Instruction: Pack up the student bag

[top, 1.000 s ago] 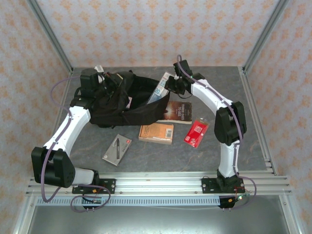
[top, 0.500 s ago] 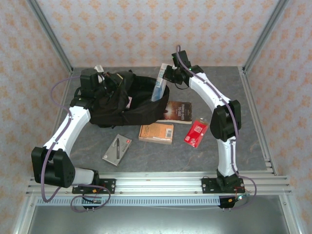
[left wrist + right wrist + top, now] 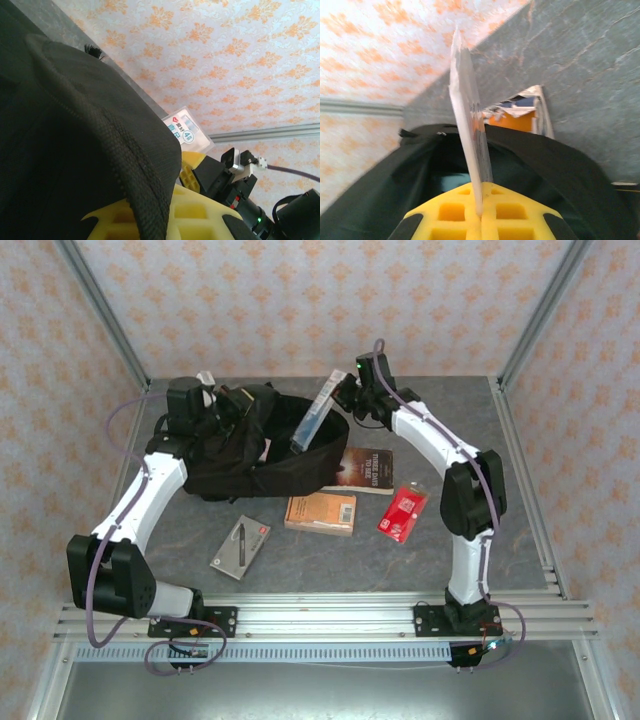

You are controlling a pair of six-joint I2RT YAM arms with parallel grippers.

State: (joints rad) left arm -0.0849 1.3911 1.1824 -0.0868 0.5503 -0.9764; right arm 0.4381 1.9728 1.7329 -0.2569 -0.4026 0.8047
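Observation:
The student bag [image 3: 250, 455] is a black backpack lying at the back left with its mouth held open. My left gripper [image 3: 215, 408] is shut on the bag's rim; black fabric [image 3: 140, 165] runs between its yellow pads [image 3: 200, 210]. My right gripper [image 3: 347, 395] is shut on the upper edge of a thin white packet [image 3: 313, 416], which hangs tilted over the bag's mouth. In the right wrist view the packet [image 3: 467, 120] stands edge-on out of the closed gripper [image 3: 481, 214], above the bag's dark inside [image 3: 435, 170].
On the grey table in front of the bag lie a dark book [image 3: 366, 470], an orange book [image 3: 320, 512], a red packet [image 3: 403, 512] and a grey flat case [image 3: 240, 546]. Metal frame posts and patterned walls close in the back and sides.
My right arm has lifted the white packet off the bag's right rim and swung it left, so it now slants over the open mouth. The left arm has just begun to move slightly.

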